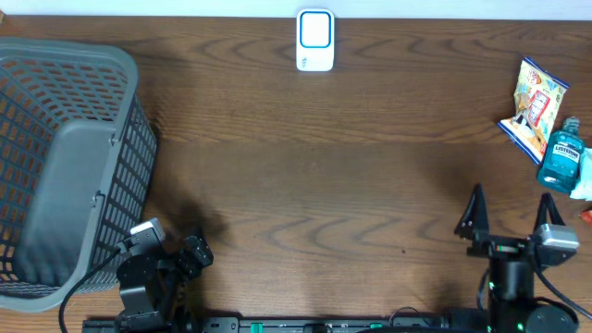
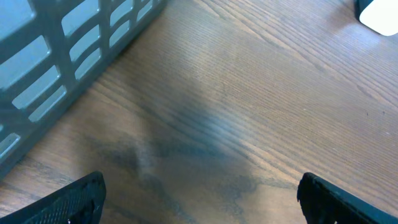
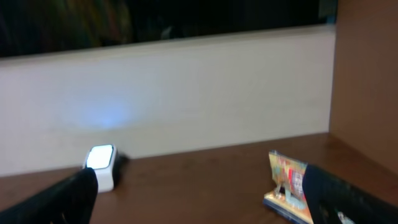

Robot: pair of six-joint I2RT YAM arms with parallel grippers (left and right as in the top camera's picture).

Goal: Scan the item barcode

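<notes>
While at the near edge of the table [image 1: 324, 185], left gripper parked low, right one moving higher up, gripping nothing on either side. Left gripper [image 2: 200, 186]: jaws spread wide, only bare wood between the fingers [image 2: 68, 202], just beside the near right corner of the grey slatted basket [image 1: 65, 157] at the left end. Right gripper [image 1: 511, 194]: likewise spread wide, empty, pointing at the far edge from the near right part of the table. Barcode scanner [image 1: 314, 40]: white body, blue-lit window, at the far edge around the middle, well apart from both arms. Same scanner glowing in the right wrist view, close to the pale wall [image 3: 205, 93]; white corner of it also clipped at the top right of the left wrist view. Items to scan at the far right: colourful snack packet [image 1: 535, 106], tilted, and blue Listerine bottle [image 1: 560, 159] just beside it on the nearer side, label facing the overhead camera. Touching or merely adjacent: cannot tell. Both ahead and slightly right of the right gripper, apart from its fingers. In the right wrist view, packet partly behind the right-hand finger, bottle hidden. Small white and orange scraps [image 1: 583, 185] at the right frame edge, beside the bottle: too cropped to name.
</notes>
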